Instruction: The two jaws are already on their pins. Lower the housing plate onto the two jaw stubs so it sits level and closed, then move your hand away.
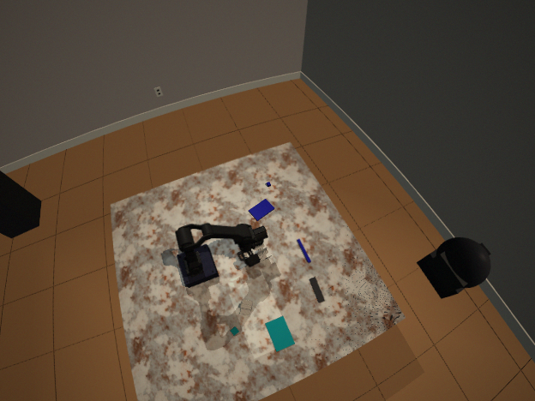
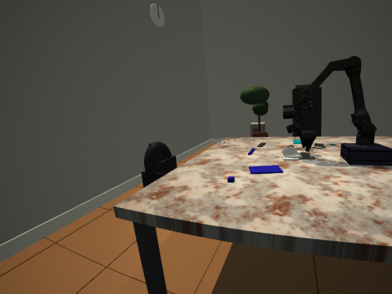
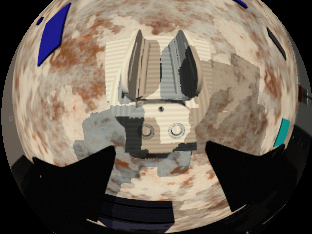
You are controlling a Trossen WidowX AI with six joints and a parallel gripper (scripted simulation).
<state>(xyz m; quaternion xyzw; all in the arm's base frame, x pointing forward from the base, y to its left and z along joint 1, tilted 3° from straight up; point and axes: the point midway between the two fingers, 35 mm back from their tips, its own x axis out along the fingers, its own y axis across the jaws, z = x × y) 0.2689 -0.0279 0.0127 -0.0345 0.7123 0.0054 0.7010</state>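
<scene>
A pale ribbed base [image 3: 114, 55] lies on the table under the wrist camera. Two upright jaws [image 3: 134, 75] [image 2: 288, 151] stand side by side on it, a gap between them. At their near end two round stubs [image 3: 146, 131] [image 3: 176, 130] show, uncovered. A small pale piece that looks like the housing plate [image 1: 245, 307] [image 2: 319, 144] lies on the table, apart from the jaws and well away from the gripper. My gripper [image 3: 162, 149] [image 2: 307, 150] is open and empty, its fingertips low, on either side of the stub end. In the top view the arm hides most of the jaws.
A blue slab [image 1: 261, 209] [image 2: 265, 169] and a blue cube [image 1: 268, 184] [image 2: 230, 179] lie to one side. A blue bar [image 1: 303, 250] and a dark bar [image 1: 316, 290] lie beyond the jaws. A teal slab [image 1: 279, 333] and a small teal piece [image 1: 234, 331] lie near the pale piece.
</scene>
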